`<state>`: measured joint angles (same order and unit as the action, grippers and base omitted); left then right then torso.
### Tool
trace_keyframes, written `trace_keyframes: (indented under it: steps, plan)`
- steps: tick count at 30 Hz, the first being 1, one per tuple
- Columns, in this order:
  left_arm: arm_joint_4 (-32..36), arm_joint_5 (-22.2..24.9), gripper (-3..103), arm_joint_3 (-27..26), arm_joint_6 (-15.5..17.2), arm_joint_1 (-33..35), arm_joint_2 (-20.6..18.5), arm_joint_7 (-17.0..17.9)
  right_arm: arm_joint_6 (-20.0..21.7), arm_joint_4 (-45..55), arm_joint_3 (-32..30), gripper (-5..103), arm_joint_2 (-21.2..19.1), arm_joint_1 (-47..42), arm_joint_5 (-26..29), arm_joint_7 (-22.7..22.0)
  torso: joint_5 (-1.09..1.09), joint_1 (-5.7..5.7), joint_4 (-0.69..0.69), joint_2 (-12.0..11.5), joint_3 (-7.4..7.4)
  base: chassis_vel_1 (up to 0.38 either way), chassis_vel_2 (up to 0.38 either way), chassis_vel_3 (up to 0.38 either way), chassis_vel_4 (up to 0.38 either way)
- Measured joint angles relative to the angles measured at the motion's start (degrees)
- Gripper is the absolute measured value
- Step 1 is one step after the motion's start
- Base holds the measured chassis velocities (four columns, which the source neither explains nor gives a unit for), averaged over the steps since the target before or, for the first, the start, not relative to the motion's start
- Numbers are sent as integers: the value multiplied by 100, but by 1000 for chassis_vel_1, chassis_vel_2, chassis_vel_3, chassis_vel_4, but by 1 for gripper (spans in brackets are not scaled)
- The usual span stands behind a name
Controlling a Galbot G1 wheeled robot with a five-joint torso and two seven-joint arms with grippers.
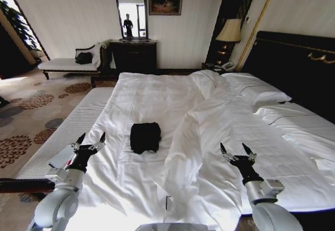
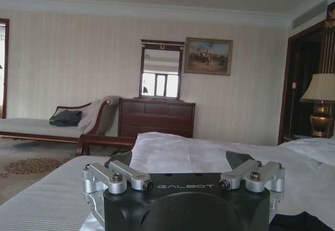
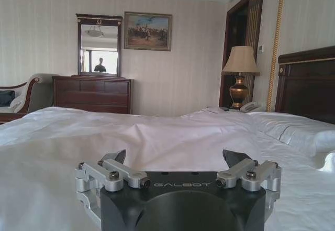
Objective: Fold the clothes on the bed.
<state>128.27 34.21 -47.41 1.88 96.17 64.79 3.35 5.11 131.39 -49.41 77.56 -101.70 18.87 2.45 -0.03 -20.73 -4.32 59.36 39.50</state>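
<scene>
Both grippers hover spread-fingered above the bed's (image 1: 78, 118) near edge: left gripper (image 1: 89, 142), right gripper (image 1: 237, 151). Between them the folded black T-shirt (image 1: 145, 136) lies on rumpled white duvet (image 1: 209, 131), clear of both.

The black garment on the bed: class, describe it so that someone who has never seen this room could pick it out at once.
Start at the large bed with the dark headboard and white bedding. On the rumpled white duvet, toward the near side, lies the black garment, folded into a small compact bundle. It is the only dark thing on the white bedding, lying ahead of and between the left tool and the right tool.
</scene>
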Motion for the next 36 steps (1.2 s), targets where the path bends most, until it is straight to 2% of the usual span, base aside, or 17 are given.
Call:
trace_keyframes:
  steps: [14, 19, 20, 22, 23, 24, 26, 28, 29, 31, 32, 34, 35, 36]
  plan:
    - [25, 13, 100, -31, -1, 22, 5, 5, 45, 72, 39, 100, 22, 1, -22, -33, 1, 1, -1, 1, 0, 88, 64, -71, -68]
    - [29, 10, 100, -43, -14, 58, 25, 5, 351, 532, 46, 100, 47, -128, 119, -274, 2, 1, -2, 0, 0, 0, 0, 0, 0]
    - [28, -4, 100, -46, -27, 82, 38, 5, 836, 959, 76, 100, 45, -233, 781, -526, -2, 1, -2, 1, 0, 0, 0, 0, 0]
    - [25, -31, 100, -46, -41, 115, 53, 4, 1586, 1156, 2, 100, 4, -255, 1761, -959, -1, 1, -2, 1, 0, 0, 0, 0, 0]
    - [25, -31, 100, -46, -41, 115, 53, 4, 1586, 1156, 2, 100, 4, -255, 1761, -959, -1, 1, -2, 1, 0, 0, 0, 0, 0]
    - [26, -54, 100, -43, -46, 131, 65, 4, 2026, 1197, -163, 100, -78, -220, 2383, -1233, -1, 1, -1, 1, 0, 0, 0, 0, 0]
    - [39, -74, 100, -33, -46, 137, 72, 5, 2324, 1219, -317, 100, -250, -195, 2729, -1408, -1, 2, 0, 1, -1, 0, 0, 0, 0]
    - [43, -74, 100, -32, -46, 138, 72, 4, 2396, 1219, -308, 100, -337, -212, 2800, -1436, 0, 2, -1, 1, -1, 0, 0, 0, 0]
    - [50, -72, 100, -32, -46, 138, 61, 4, 2447, 1219, -226, 100, -552, -272, 2878, -1393, 2, 1, -2, 1, 0, 0, 0, 0, 0]
    - [81, -69, 100, -35, -41, 126, 47, 6, 2379, 1219, -165, 100, -951, -243, 2862, -1106, 2, 1, -3, 1, 0, 0, 0, 0, 0]
    - [81, -69, 100, -35, -41, 126, 47, 6, 2379, 1219, -165, 100, -951, -243, 2862, -1106, 2, 1, -3, 1, 0, 0, 0, 0, 0]
    - [106, -72, 100, -44, -31, 126, 55, 11, 2296, 1217, -168, 100, -1299, -96, 2910, -890, 0, 1, 1, 1, 0, 0, 0, 0, 0]
    - [108, -72, 100, -46, -31, 127, 56, 12, 2287, 1216, -169, 100, -1328, -85, 2920, -870, 0, 1, 2, 1, 0, 0, 0, 0, 0]
    - [120, -73, 100, -69, -29, 153, 62, 13, 2202, 1212, -169, 100, -1584, -18, 3001, -693, 1, 1, 1, 1, 0, 0, 0, 0, 0]
